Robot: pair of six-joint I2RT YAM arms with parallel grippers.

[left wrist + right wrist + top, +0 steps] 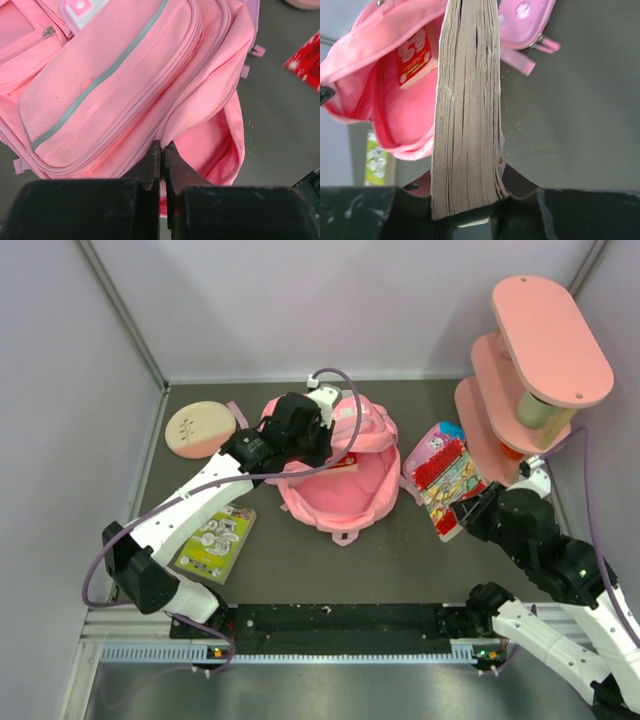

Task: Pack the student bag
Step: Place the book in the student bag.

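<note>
Left arm (pixel 195 502), right arm (pixel 540 540): white shells, black joints.
We list left hand (pixel 161 150) and right hand (pixel 465 175), both black; mauve cables (pixel 333 370).

A robotics laboratory test cell is indicated: a dark tabletop (pixel 400 560) is boxed in by plain pale wall panels (pixel 300 300) joined at metal corner posts (pixel 126 315). A left arm (pixel 200 495) and a right arm (pixel 545 545) are bolted to a black rail (pixel 340 620) at the near edge, trailing purple cables (pixel 86 590), and props such as the student bag (pixel 340 495) are laid out.
</note>
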